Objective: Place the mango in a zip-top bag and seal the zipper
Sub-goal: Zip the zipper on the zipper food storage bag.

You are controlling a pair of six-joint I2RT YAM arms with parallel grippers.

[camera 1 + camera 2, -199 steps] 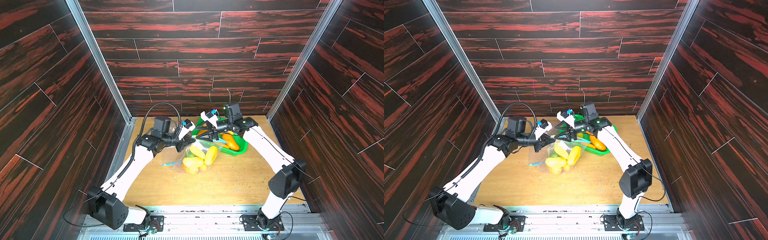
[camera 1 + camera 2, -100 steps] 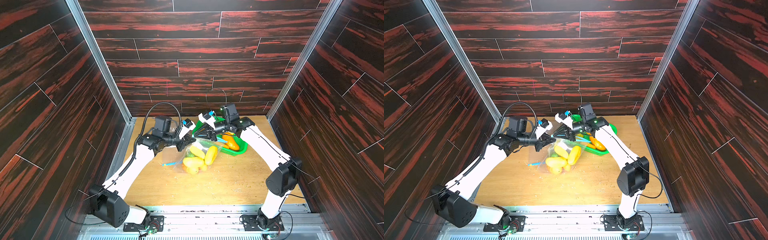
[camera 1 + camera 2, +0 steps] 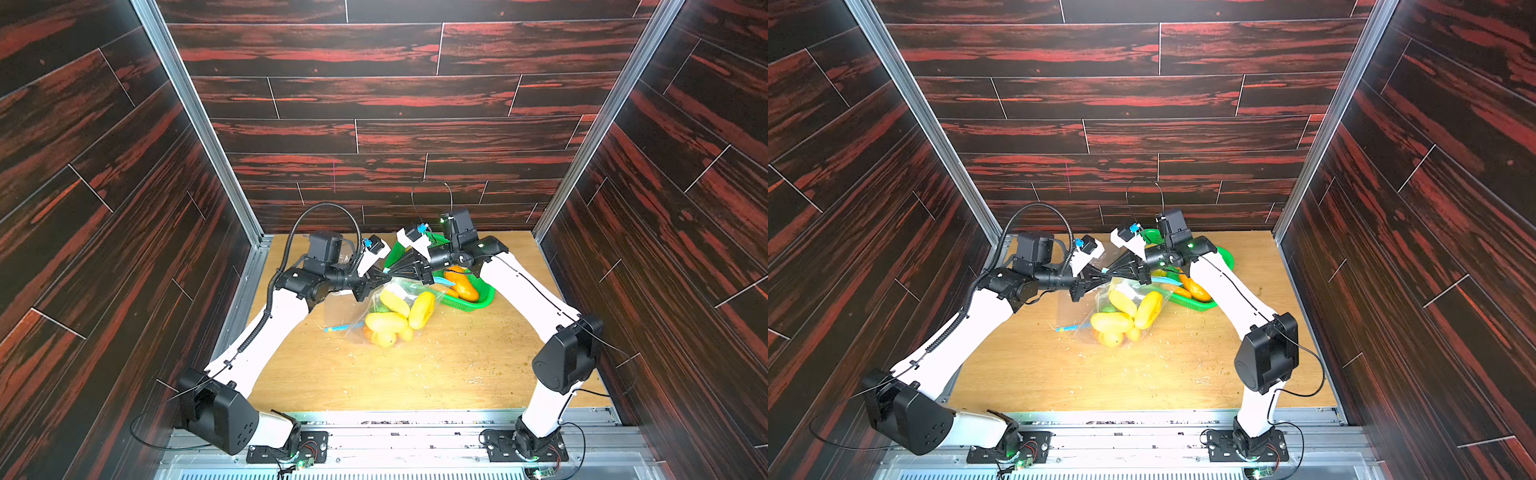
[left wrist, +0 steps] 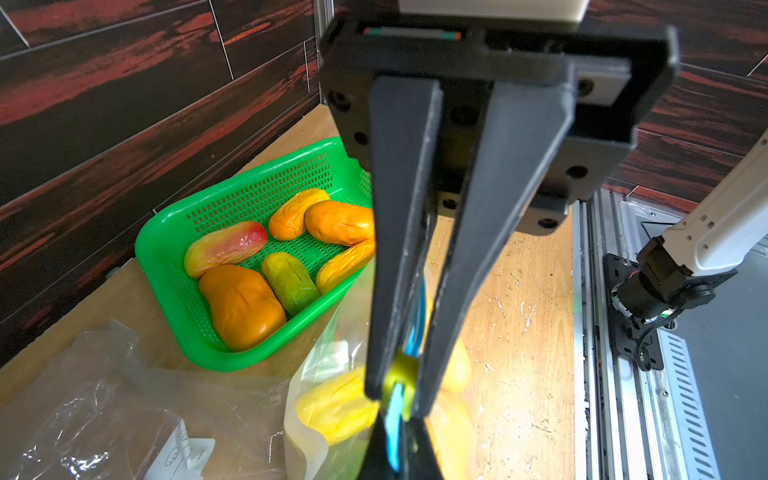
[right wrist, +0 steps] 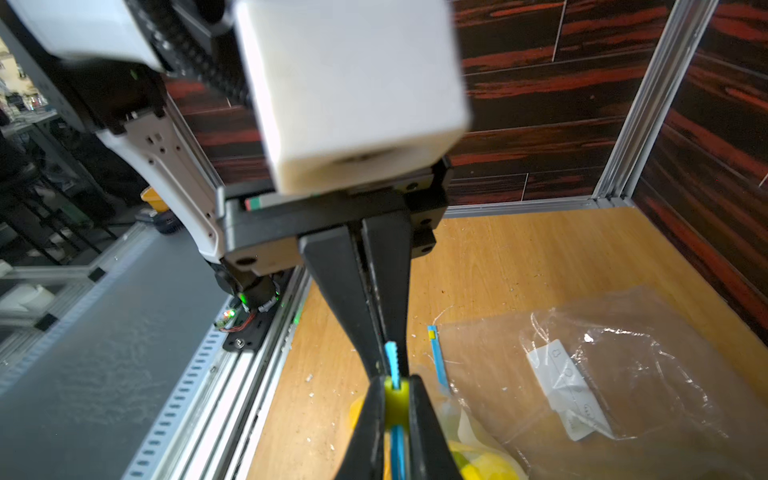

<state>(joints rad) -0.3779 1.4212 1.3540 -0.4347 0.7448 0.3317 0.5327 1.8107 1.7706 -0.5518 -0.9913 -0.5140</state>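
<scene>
Left gripper (image 5: 390, 365) pinches the blue zipper (image 5: 391, 351) of the bag (image 4: 320, 374) of mangoes (image 3: 386, 322). Right gripper (image 5: 395, 385) clamps the yellow slider (image 5: 394, 405), tip to tip, above the bench's (image 3: 415, 374) far half.

The left gripper (image 3: 1098, 273) and right gripper (image 3: 1115, 272) meet tip to tip, both pinched on the raised top edge of the zip-top bag (image 3: 1100, 301), which holds yellow mangoes (image 3: 1113, 322) beside the green basket (image 3: 1200, 306) on the table (image 3: 1142, 374).
</scene>
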